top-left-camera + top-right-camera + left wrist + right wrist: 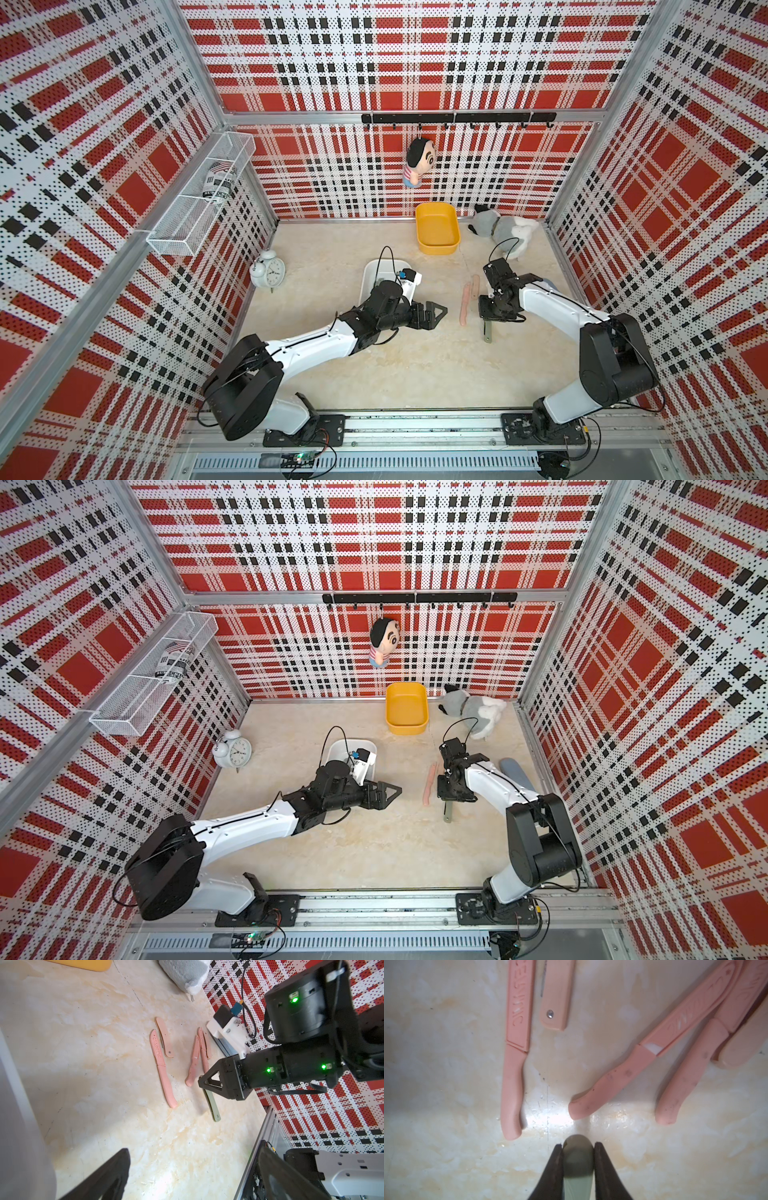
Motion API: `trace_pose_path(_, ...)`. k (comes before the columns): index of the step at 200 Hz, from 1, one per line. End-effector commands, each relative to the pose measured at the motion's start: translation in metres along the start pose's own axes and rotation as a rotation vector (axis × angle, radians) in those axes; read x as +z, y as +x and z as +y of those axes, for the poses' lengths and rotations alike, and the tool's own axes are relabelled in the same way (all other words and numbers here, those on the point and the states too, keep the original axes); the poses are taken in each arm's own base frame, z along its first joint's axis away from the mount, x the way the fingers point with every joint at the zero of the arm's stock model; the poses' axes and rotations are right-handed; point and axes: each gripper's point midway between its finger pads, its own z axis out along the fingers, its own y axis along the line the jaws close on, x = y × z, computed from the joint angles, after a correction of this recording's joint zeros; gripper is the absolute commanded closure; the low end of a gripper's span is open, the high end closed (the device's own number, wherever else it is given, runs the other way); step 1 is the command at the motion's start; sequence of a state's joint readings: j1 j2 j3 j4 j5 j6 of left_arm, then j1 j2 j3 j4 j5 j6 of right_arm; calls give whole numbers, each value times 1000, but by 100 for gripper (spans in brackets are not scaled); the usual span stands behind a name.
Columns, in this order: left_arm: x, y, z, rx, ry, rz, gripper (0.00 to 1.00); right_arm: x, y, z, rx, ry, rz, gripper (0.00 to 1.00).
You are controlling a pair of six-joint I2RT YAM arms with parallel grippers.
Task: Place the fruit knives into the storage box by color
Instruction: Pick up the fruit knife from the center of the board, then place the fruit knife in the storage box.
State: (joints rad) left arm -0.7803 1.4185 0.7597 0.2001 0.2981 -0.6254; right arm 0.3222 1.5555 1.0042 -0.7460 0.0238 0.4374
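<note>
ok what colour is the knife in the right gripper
Sage green: the knife shows best in the right wrist view, pinched in the right gripper.

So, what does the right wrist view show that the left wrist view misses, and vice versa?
Only the right wrist view shows the rounded end of the sage green plastic knife, pinched in the right gripper. Only the left wrist view shows that knife's other end with its small hole, the grey plush toy and the plaid wall. Both show the salmon pink plastic knives on the pale marbled table.
</note>
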Motion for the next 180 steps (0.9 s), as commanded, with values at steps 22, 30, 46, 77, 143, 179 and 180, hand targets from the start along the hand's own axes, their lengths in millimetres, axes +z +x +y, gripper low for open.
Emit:
trace_pose_path(22,-7,2,8,10,-30,-2,2,-16,-10,17,-19,-25,-21,78)
trace_pose_path(30,-8,3,8,9,-32,-1,2,-19,-13,22,-26,-31,-28,78)
trace_pose_path(46,-10,2,10,8,-44,0,2,-25,-20,30,-36,-42,-43,78)
trace_pose_path(77,-17,-2,19,12,-99,-1,2,-36,-36,50,-61,-69,-70,78)
trace_pose_path(143,-47,-7,49,-18,-216,-23,2,-47,-70,112,-130,-148,-123,78)
trace_pose_path(179,-62,-4,66,-55,-264,-45,2,-51,-85,164,-166,-229,-160,78)
trace_pose_path(180,-62,-4,67,-57,-266,-46,2,-51,-86,166,-168,-231,-161,78)
